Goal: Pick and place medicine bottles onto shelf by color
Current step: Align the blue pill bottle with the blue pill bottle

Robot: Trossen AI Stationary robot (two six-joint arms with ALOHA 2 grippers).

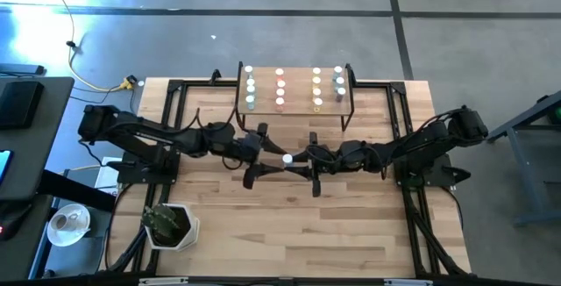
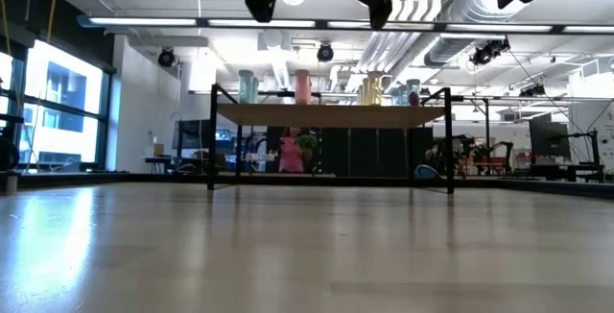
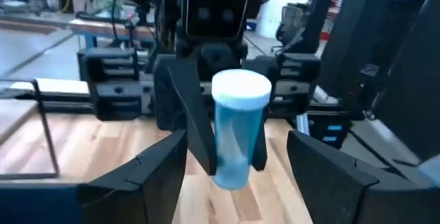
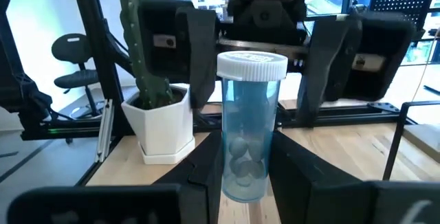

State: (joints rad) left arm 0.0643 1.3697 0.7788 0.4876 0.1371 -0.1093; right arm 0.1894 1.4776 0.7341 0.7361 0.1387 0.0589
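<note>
Right wrist view alone shows pills inside blue bottle (image 4: 251, 128).

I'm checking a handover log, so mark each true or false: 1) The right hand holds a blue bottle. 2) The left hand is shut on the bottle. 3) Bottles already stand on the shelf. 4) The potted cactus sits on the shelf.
1) True: the right hand is shut on the blue bottle.
2) False: the left hand is open, its fingers either side of the bottle without gripping.
3) True: rows of bottles stand on the shelf.
4) False: the cactus sits on the table, near its front left corner.
</note>
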